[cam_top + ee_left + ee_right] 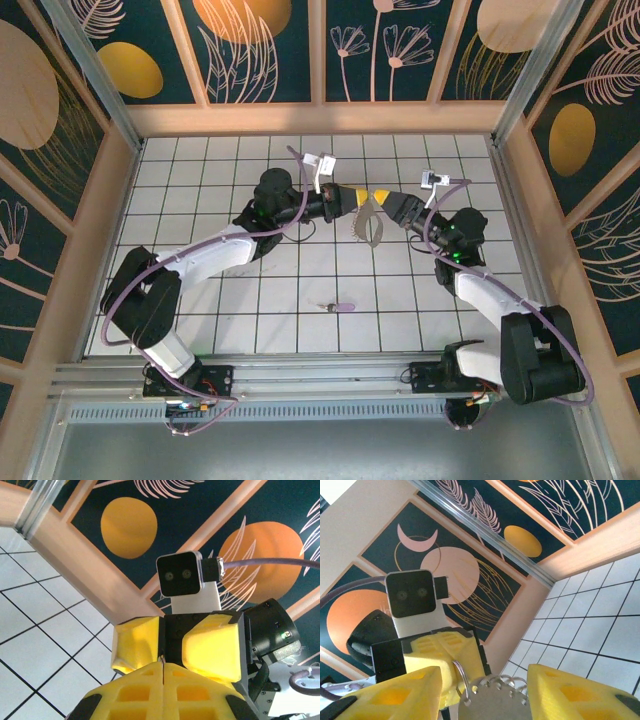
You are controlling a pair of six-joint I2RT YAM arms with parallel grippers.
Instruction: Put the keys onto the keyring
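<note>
- Left hand (162,666), up off the surface (250,300), is clamped shut on the keyring (490,700) and holds it in mid-air.
- Right hand (485,690) faces it, fingers parted either side of the keyring; we see no grip.
- We find one key (341,306) flat on the surface, well below both hands and nearer the arm bases, shank left, head right.
- We judge the free right hand is about to take the keyring.
</note>
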